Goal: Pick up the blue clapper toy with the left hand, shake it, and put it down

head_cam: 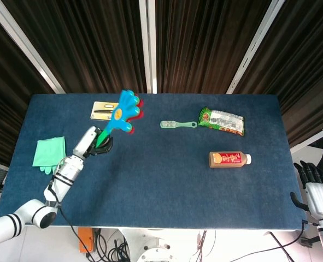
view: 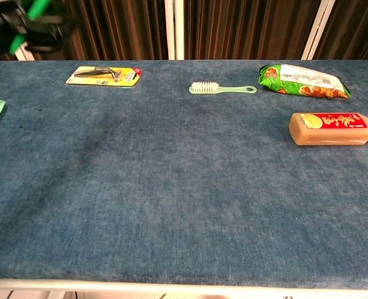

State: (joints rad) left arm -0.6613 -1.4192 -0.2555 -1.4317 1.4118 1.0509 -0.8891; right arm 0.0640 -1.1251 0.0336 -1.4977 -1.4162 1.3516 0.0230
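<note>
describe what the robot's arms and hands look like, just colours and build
The left arm is white and silver, built of rounded segments with black bands at the joints and a thin black cable running along the forearm. The left hand has a silver-grey back and black fingers. The right hand, at the frame's lower right edge, has a white back and black fingers.
</note>
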